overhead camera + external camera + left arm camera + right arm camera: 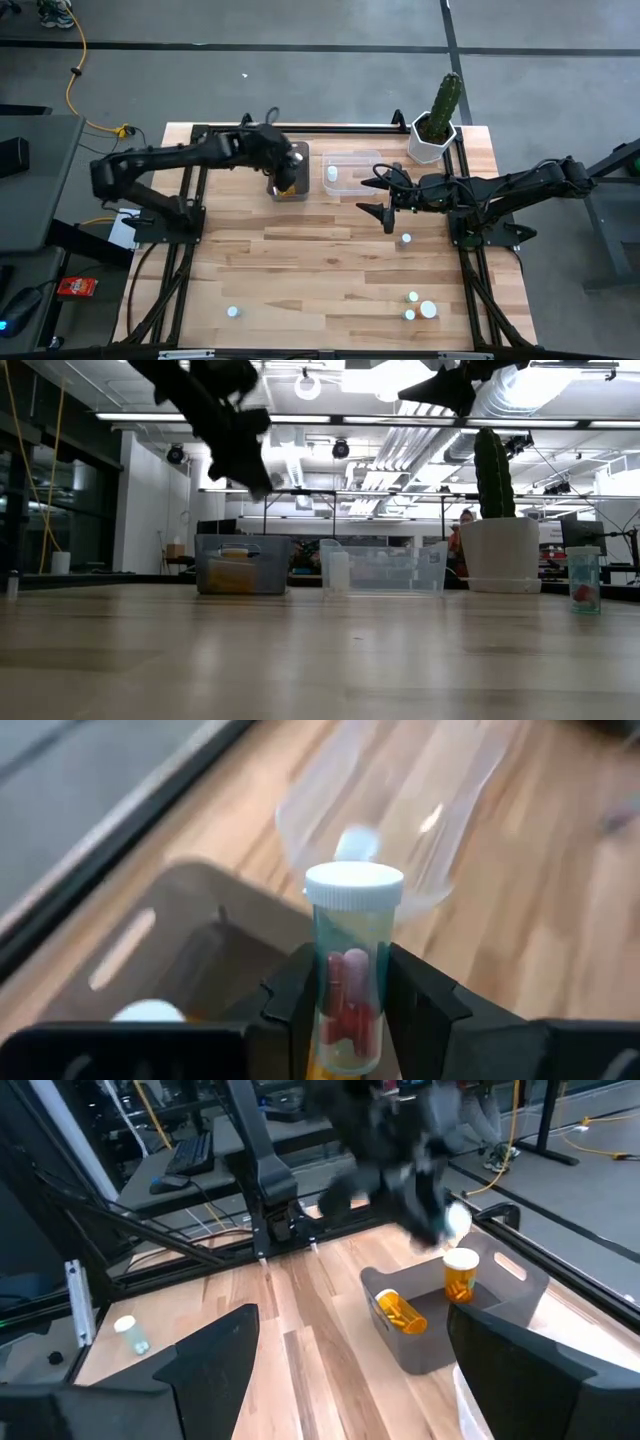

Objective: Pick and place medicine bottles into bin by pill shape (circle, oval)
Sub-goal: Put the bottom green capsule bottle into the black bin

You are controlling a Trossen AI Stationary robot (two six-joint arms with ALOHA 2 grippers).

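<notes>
The left gripper (350, 1020) is clamped on a clear bottle (352, 970) of red pills above the grey bin (290, 172), apparently to drop it there, while the right gripper (388, 205) waits open nearby.

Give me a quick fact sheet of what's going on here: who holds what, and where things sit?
Left gripper: shut on a clear bottle of red and pink pills, held over the grey bin
Grey bin contents: amber bottles
Right gripper: open, empty, beside the clear bin
Clear bin contents: one white bottle
Loose bottles: several on the table
Cactus: back corner
</notes>
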